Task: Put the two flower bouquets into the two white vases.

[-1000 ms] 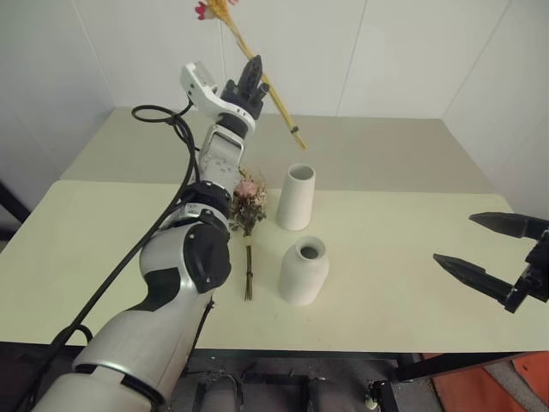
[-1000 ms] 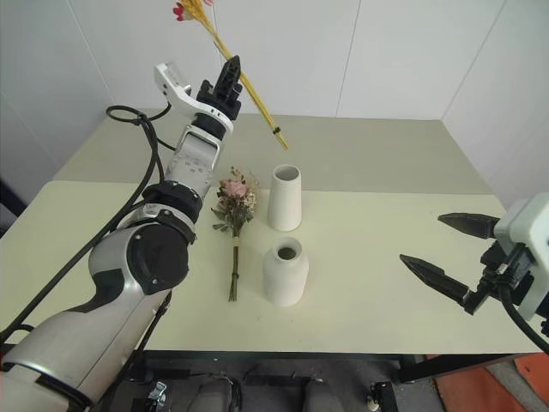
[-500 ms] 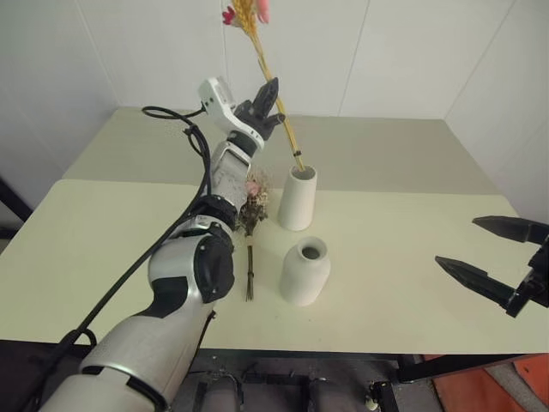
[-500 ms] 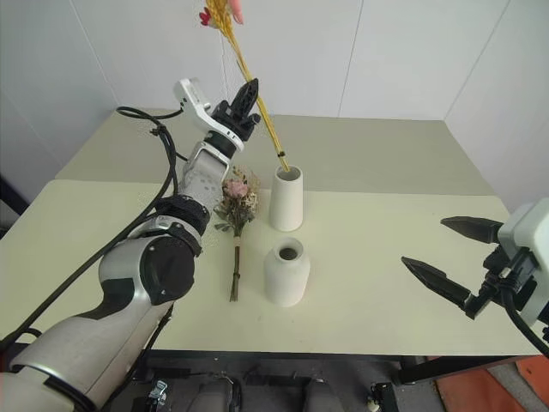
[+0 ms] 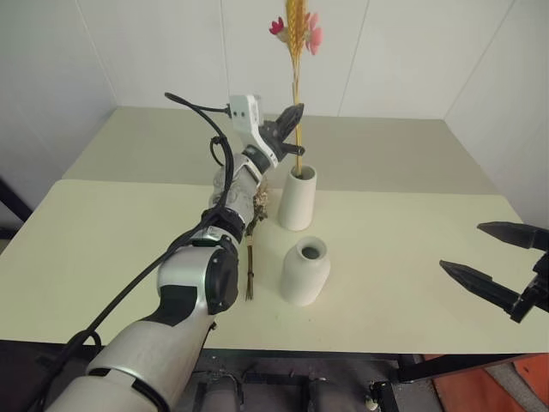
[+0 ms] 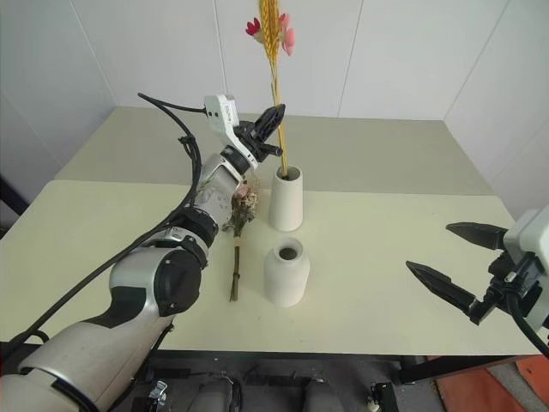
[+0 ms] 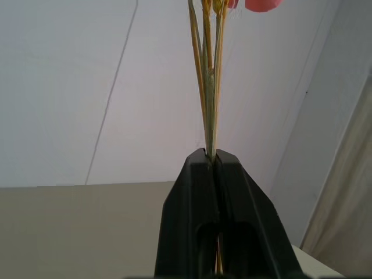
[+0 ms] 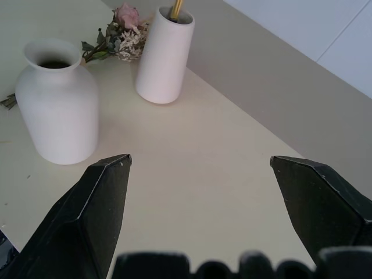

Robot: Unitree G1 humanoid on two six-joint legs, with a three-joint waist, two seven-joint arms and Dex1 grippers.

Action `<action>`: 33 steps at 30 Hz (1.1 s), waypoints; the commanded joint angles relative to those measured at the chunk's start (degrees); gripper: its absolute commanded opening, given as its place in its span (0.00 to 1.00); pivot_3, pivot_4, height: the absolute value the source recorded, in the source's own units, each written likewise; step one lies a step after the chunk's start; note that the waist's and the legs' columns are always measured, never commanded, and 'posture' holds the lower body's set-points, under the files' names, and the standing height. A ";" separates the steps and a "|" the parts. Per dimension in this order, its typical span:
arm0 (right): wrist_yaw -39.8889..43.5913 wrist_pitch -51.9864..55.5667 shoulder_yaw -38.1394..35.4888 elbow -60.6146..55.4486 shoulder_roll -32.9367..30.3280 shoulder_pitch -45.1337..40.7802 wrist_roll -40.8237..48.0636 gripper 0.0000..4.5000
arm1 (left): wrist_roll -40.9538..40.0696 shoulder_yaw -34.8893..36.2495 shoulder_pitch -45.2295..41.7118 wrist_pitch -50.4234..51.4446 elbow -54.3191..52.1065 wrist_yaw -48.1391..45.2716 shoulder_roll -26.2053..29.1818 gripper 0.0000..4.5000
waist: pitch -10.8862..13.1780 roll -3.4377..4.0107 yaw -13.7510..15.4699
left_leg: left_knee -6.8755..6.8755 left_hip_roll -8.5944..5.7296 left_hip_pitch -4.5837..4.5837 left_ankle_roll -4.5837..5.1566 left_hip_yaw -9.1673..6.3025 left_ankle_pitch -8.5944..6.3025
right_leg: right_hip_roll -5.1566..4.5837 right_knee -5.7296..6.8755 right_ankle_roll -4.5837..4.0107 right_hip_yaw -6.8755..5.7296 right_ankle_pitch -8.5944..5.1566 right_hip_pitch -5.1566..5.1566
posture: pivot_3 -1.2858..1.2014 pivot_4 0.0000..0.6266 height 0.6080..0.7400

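The wheat bouquet (image 5: 296, 51), yellow stalks topped with small pink and red blossoms, stands nearly upright with its stem ends inside the tapered white vase (image 5: 297, 199). My left gripper (image 5: 294, 116) is shut on the stalks (image 7: 207, 75) just above the vase mouth. The rounded white vase (image 5: 304, 272) stands nearer to me, its narrow opening bare. The rose bouquet (image 5: 255, 206) lies on the table left of both vases, partly hidden behind my left arm. Far to the right, my right gripper (image 5: 460, 246) hangs open over the table with nothing between its fingers.
The pale table (image 5: 103, 249) has free room to the left and between the vases and my right gripper. A second beige surface (image 5: 386, 146) lies behind, bounded by white walls. A black cable (image 5: 193, 107) loops along my left arm.
My left gripper moved right and down and swung the wheat stalks from tilted to upright; their stem ends went into the tapered vase. My right gripper stayed put.
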 commanded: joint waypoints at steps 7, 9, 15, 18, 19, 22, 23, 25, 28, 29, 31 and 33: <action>-0.55 -3.11 -0.39 -0.34 0.85 -0.34 -1.98 1.00 | 6.84 -7.26 2.41 -1.51 -1.65 -4.74 3.53 0.73 | -0.01 0.01 -0.20 | 0.00 0.00 0.03 0.00 0.00 0.00 | 0.01 0.02 0.00 0.01 0.00 0.01 | 0.52 0.24 1.00; -0.28 -3.33 -1.00 -0.40 1.17 0.21 -2.34 1.00 | 6.56 -7.12 3.29 1.55 -2.23 -5.51 6.74 0.87 | -0.01 0.02 -0.50 | 0.00 0.01 0.03 0.00 0.00 0.00 | 0.02 0.02 0.00 0.02 0.00 0.00 | 0.52 0.24 1.00; 0.11 -3.43 -1.41 -0.03 1.29 0.86 -2.45 1.00 | 4.38 -6.29 6.18 8.23 -8.44 -7.38 14.06 0.94 | -0.01 0.02 -0.91 | -0.02 0.03 0.04 0.00 0.00 0.00 | 0.02 0.06 -0.01 0.03 0.00 -0.02 | 0.52 0.24 1.00; 0.07 -3.60 -0.34 1.43 0.15 -0.16 -3.10 1.00 | 3.69 -6.68 7.83 20.19 -17.81 -2.12 16.66 0.94 | -0.01 0.02 -0.48 | 0.01 0.02 0.03 0.00 -0.02 0.00 | 0.00 0.06 0.00 0.00 0.00 0.01 | 0.52 0.24 1.00; 0.35 -3.72 0.05 1.96 -0.31 -0.48 -3.35 1.00 | 3.93 -6.99 9.26 26.11 -23.59 1.31 17.33 0.94 | -0.01 0.02 -0.46 | 0.00 0.03 0.03 0.00 -0.01 0.00 | 0.00 0.05 0.00 0.00 0.00 0.01 | 0.52 0.24 1.00; 0.69 -3.76 1.61 3.21 -1.43 -1.74 -3.66 1.00 | 3.70 -8.38 14.78 48.78 -44.07 9.43 19.66 0.94 | -0.02 0.04 -0.71 | -0.01 0.04 0.03 0.00 -0.01 0.00 | 0.00 0.09 -0.01 0.04 0.00 -0.01 | 0.52 0.24 1.00; 0.79 -3.79 2.13 3.54 -1.66 -2.10 -3.69 1.00 | 2.75 -9.26 16.60 56.64 -50.50 10.00 20.68 0.94 | -0.02 0.05 -0.85 | -0.01 0.05 0.03 0.00 -0.03 0.00 | 0.02 0.10 -0.01 0.04 0.00 -0.02 | 0.52 0.24 1.00; 0.88 -4.04 3.37 4.21 -1.98 -2.79 -4.05 1.00 | 2.90 -15.57 20.28 71.35 -62.19 9.20 24.11 0.94 | -0.02 0.05 -1.11 | -0.01 0.05 0.05 0.00 -0.02 0.00 | 0.02 0.17 -0.01 0.05 0.00 -0.04 | 0.52 0.24 1.00; 1.05 -4.41 5.31 5.21 -2.12 -3.85 -4.66 1.00 | 3.50 -18.29 19.86 91.98 -69.69 15.54 22.96 0.94 | -0.03 0.07 -0.82 | 0.01 0.02 0.15 0.00 -0.04 0.00 | 0.01 0.23 -0.01 0.04 -0.02 0.04 | 0.52 0.24 1.00; 1.09 -4.59 5.98 5.59 -2.18 -4.24 -4.87 1.00 | 3.04 -17.21 19.34 96.71 -71.45 17.09 21.64 0.94 | -0.03 0.07 -0.63 | 0.05 0.02 0.14 0.00 -0.04 0.01 | 0.01 0.23 -0.01 0.04 -0.02 0.03 | 0.52 0.24 1.00; 1.31 -4.94 7.13 6.37 -2.41 -4.90 -5.42 1.00 | 2.66 -16.56 17.28 104.52 -72.09 18.86 20.05 0.94 | -0.03 0.06 -0.57 | 0.12 0.02 0.14 0.00 -0.07 0.00 | 0.02 0.25 -0.01 0.03 -0.02 0.05 | 0.52 0.24 1.00; 1.48 -5.16 8.28 6.99 -2.75 -5.63 -5.98 1.00 | 1.56 -19.08 15.34 107.52 -70.05 19.63 20.80 0.94 | -0.03 0.06 -0.67 | 0.15 0.02 0.11 0.00 -0.09 0.00 | 0.03 0.27 -0.01 0.03 -0.02 0.02 | 0.52 0.24 1.00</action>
